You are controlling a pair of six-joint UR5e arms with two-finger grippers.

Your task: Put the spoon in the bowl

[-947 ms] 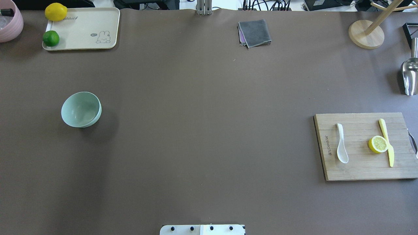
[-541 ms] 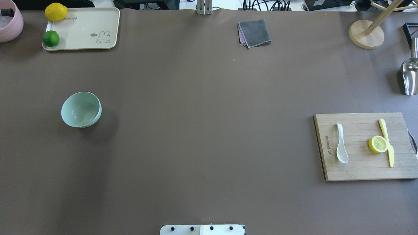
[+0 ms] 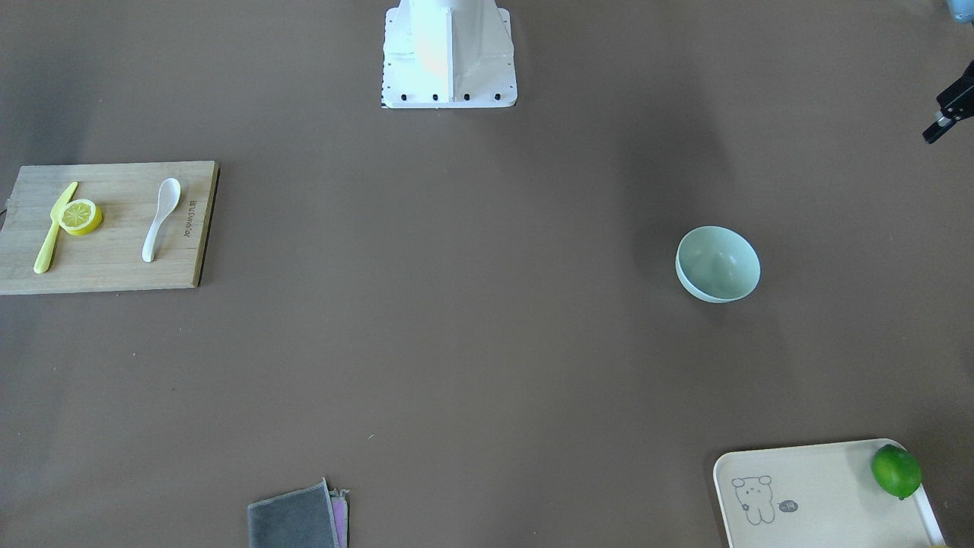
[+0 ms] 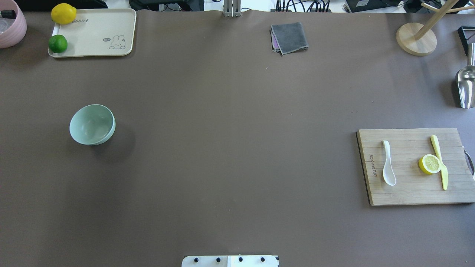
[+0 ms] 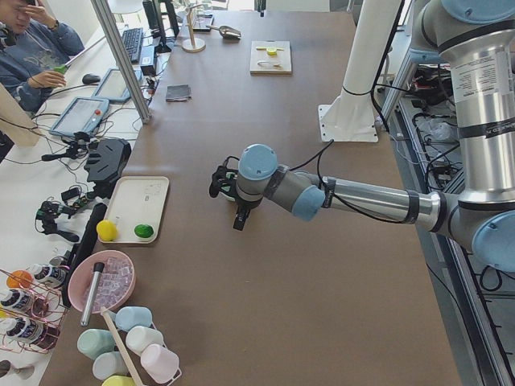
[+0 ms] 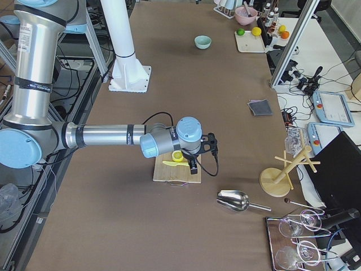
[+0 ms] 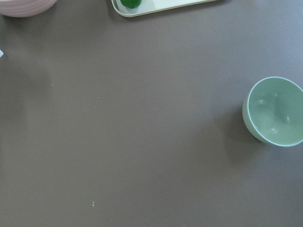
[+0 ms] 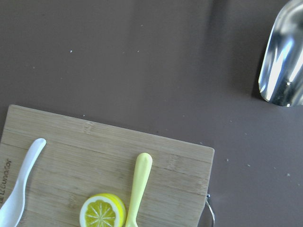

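Observation:
The white spoon (image 4: 388, 163) lies on the wooden cutting board (image 4: 415, 193) at the table's right, scoop towards the robot. It also shows in the front view (image 3: 161, 219) and at the lower left edge of the right wrist view (image 8: 19, 189). The mint-green bowl (image 4: 92, 124) stands upright and empty at the table's left; it also shows in the front view (image 3: 717, 264) and the left wrist view (image 7: 274, 112). My left gripper (image 3: 934, 131) hangs high, outward of the bowl; I cannot tell its state. My right gripper (image 6: 194, 164) hangs above the board; I cannot tell its state.
On the board lie a half lemon (image 4: 430, 164) and a yellow knife (image 4: 439, 161). A cream tray (image 4: 96, 33) with a lime (image 4: 58, 43) and a lemon (image 4: 63, 13) sits far left. A grey cloth (image 4: 289, 38), a wooden stand (image 4: 416, 39) and a metal scoop (image 4: 465, 87) lie further back.

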